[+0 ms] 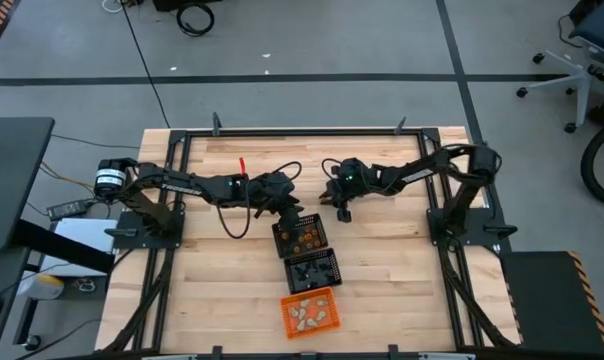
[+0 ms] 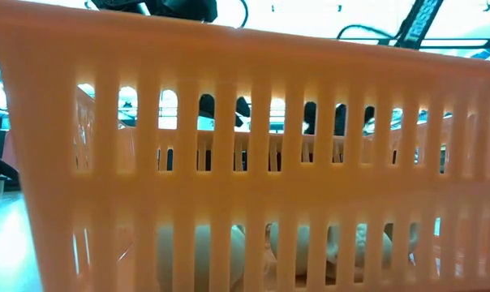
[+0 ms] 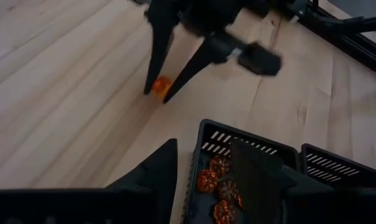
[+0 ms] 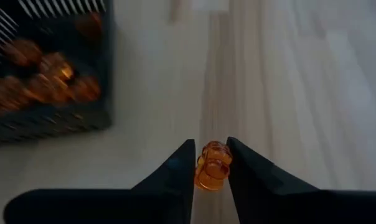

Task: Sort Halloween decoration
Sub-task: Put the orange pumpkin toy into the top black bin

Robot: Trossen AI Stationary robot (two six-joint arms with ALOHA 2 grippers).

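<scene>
An orange trinket (image 4: pixel 213 165) of the Halloween decoration sits between the fingertips of my right gripper (image 4: pixel 211 163), which is shut on it over the bare wood just right of the baskets (image 1: pixel 342 212). The left wrist view shows the same trinket (image 3: pixel 158 83) between those two fingers. My left gripper (image 3: pixel 203 180) hovers open above the far black mesh basket (image 1: pixel 300 236), which holds several orange trinkets (image 3: pixel 216 186). It has nothing between its fingers. My right gripper pinches the orange trinket's two opposite sides (image 4: pixel 203 168) between its two fingers, at their free ends. The fingers (image 3: pixel 155 62) slant down at it from above. I cannot tell whether the trinket is clear of the table.
Three baskets stand in a row toward the near edge: the black one with orange pieces, a second black mesh basket (image 1: pixel 314 268) with dark pieces, and an orange slatted basket (image 1: pixel 310 312) holding cream-white pieces (image 2: pixel 229 255). Bare wood lies to the left and right of them.
</scene>
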